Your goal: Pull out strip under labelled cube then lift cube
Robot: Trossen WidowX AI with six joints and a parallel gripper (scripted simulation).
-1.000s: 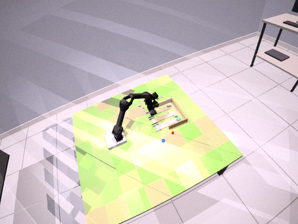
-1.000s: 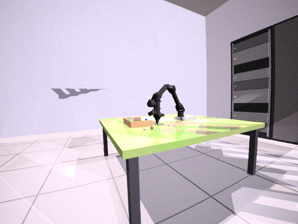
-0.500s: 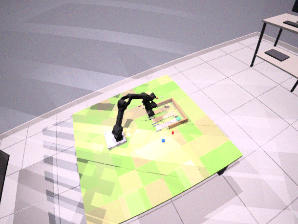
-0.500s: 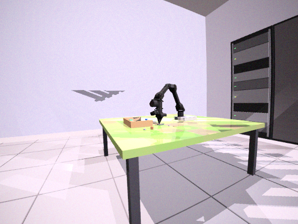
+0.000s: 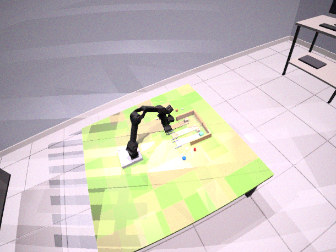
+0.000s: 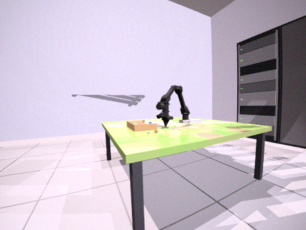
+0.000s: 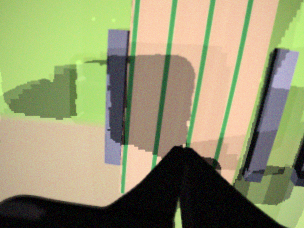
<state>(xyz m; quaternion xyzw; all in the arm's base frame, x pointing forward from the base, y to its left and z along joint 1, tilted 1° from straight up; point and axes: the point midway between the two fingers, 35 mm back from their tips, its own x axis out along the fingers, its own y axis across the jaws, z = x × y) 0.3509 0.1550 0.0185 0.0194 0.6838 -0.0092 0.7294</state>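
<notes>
My gripper (image 5: 168,133) (image 6: 165,126) (image 7: 181,155) is shut on the end of a strip and is drawing it out. Its fingertips are on this pale pink strip (image 7: 150,30) with green lines. Blue-grey rails stand beside that strip, a left rail (image 7: 114,156) and a right rail (image 7: 281,82). In the top view, a middle strip (image 5: 185,132) and a white strip (image 5: 185,141) run into the brown-walled enclosure. A whitish cube (image 5: 186,120), a pale cube (image 5: 198,130) and a teal object (image 5: 201,133) are inside it. No label is readable at this size.
The brown wall (image 5: 202,122) (image 6: 145,127) encloses the strips' far ends. A red object (image 5: 194,149) and a blue object (image 5: 184,158) (image 6: 150,122) lie outside it on one side, and an orange-brown object (image 5: 177,110) (image 6: 156,131) on the other.
</notes>
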